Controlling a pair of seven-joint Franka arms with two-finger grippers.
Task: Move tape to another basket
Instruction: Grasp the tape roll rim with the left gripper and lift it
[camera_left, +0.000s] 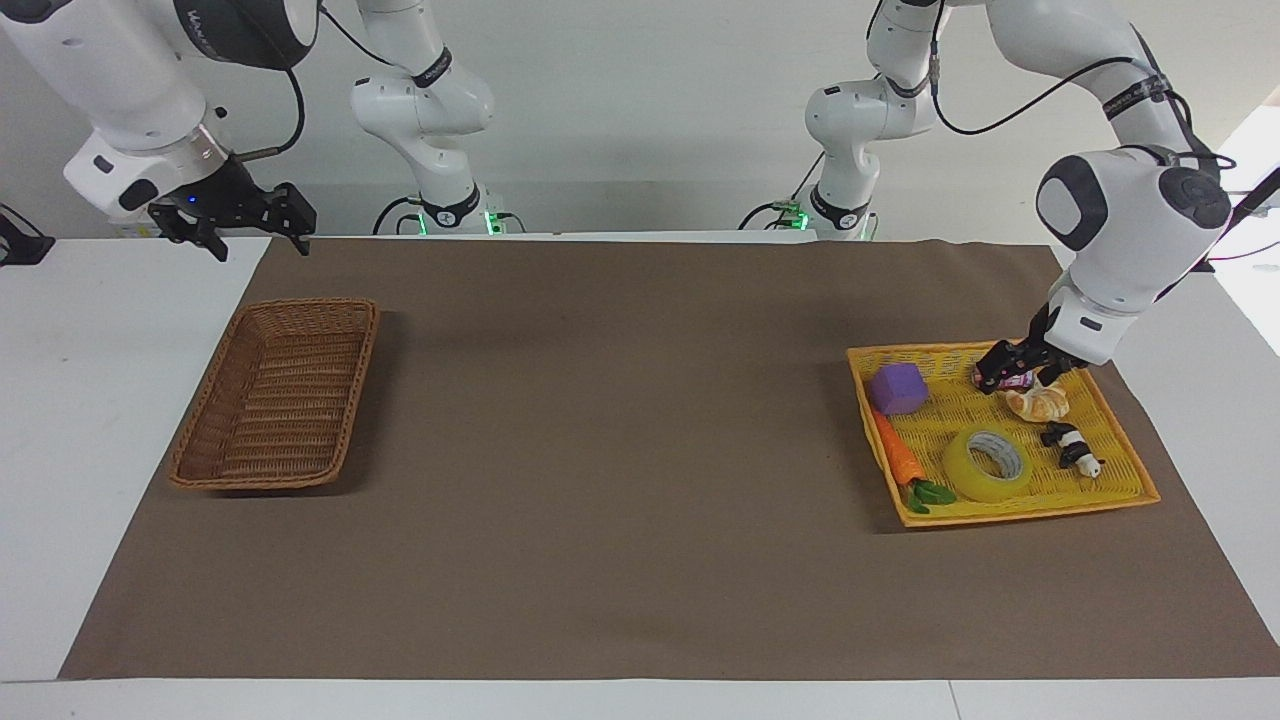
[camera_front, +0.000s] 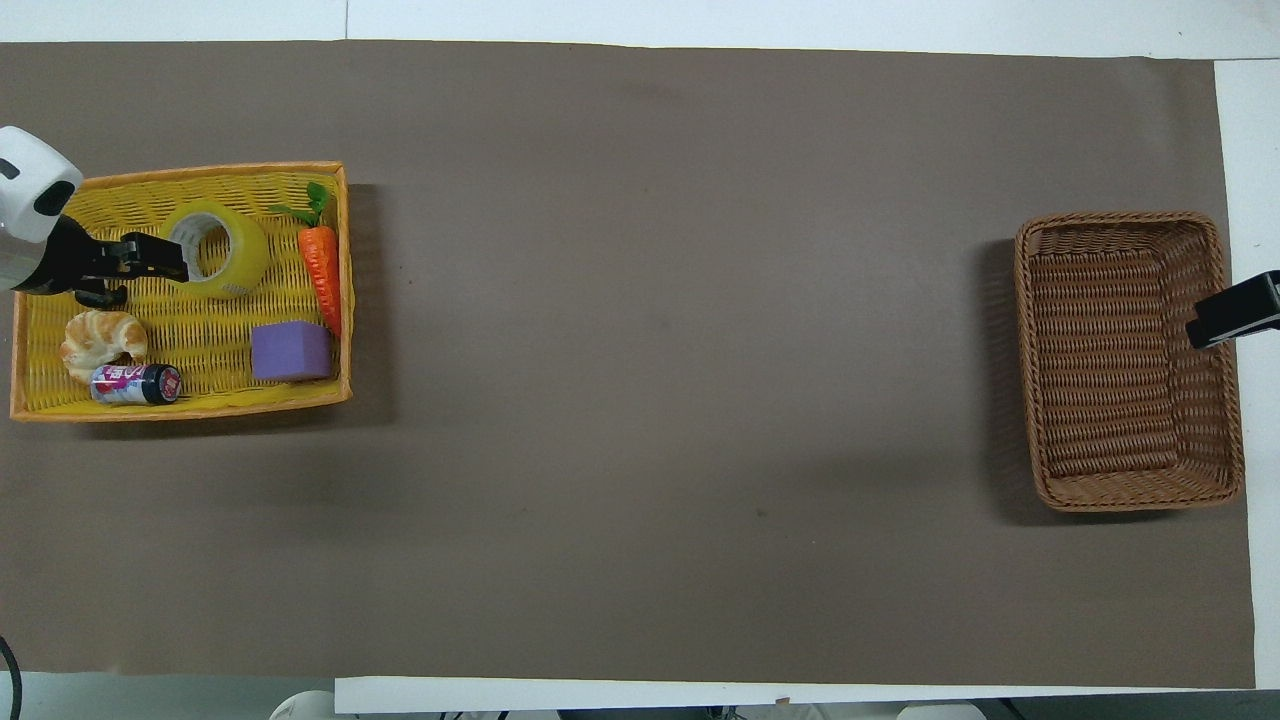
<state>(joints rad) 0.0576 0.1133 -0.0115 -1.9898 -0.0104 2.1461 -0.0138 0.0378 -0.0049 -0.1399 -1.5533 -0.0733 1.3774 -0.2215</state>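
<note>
The tape (camera_left: 985, 466) (camera_front: 212, 248), a yellow translucent roll with a white core, lies flat in the bright yellow basket (camera_left: 1000, 512) (camera_front: 180, 408) at the left arm's end of the table. My left gripper (camera_left: 1015, 370) (camera_front: 150, 258) is open and empty, low over that basket, above the tape and not touching it. The dark-brown wicker basket (camera_left: 360, 380) (camera_front: 1030, 360) stands empty at the right arm's end. My right gripper (camera_left: 235, 228) (camera_front: 1235, 312) waits open above the table edge near the brown basket.
The yellow basket also holds a purple cube (camera_left: 898, 388), a toy carrot (camera_left: 897, 455), a small can (camera_front: 135, 384), a croissant (camera_left: 1040, 403) and a black-and-white toy (camera_left: 1072, 448). A brown mat (camera_left: 620, 450) covers the table between the baskets.
</note>
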